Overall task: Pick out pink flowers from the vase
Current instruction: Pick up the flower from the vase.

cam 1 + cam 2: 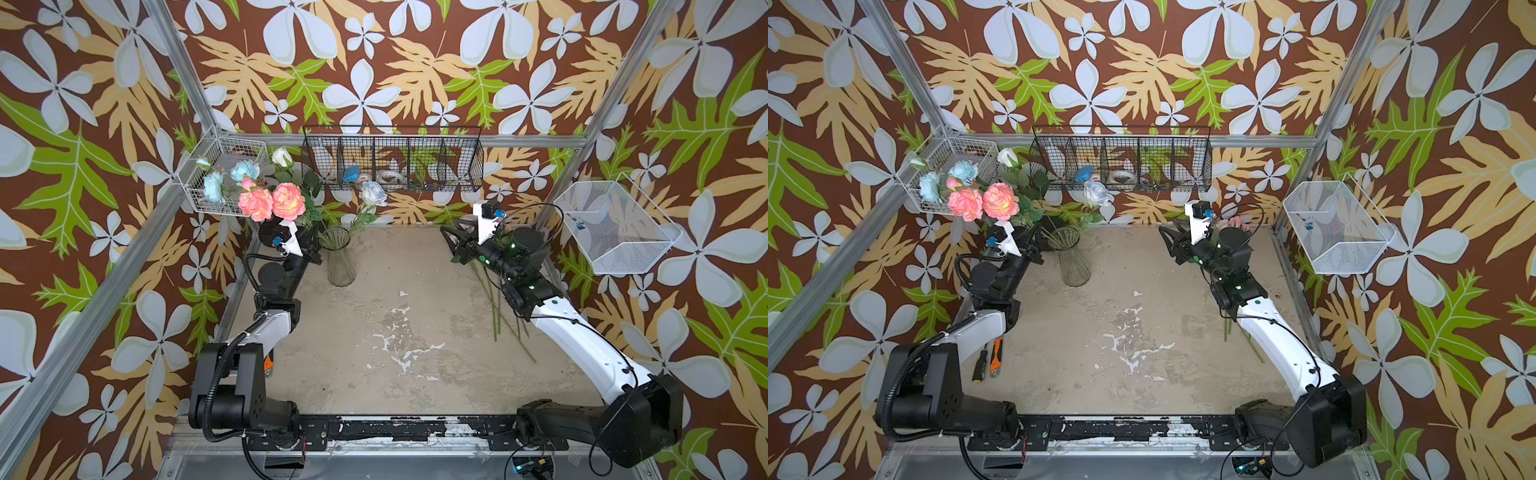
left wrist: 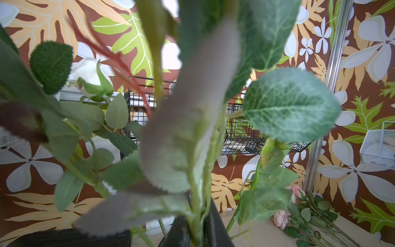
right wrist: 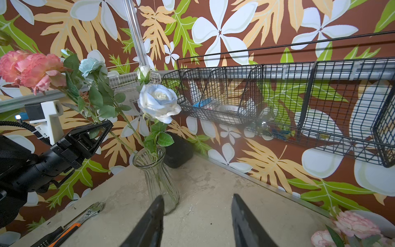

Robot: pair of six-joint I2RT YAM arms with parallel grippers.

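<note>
The left pincer (image 2: 196, 226) is clamping the stems (image 2: 199, 201) of the pink flowers (image 1: 272, 201), which are leaning from the vase (image 1: 340, 262) toward the tabletop's (image 1: 374, 332) far left corner. The right pincer (image 3: 196, 205) is hanging half-open, empty. Pulling now is risking a tipped vase, since tangled leaves (image 2: 288, 107) could drag the blue flowers (image 1: 245, 170) along.

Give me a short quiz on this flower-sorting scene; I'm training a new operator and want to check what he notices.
1. How many large coral-pink heads are in the bunch near the left gripper? A one, B two, C four.
2. True or false: the right gripper is shut on a flower.
3. Where do the pale pink flowers already out of the vase lie?

Key
1. B.
2. False: its jaws stand apart with nothing between them.
3. On the table, beside the right arm.
</note>
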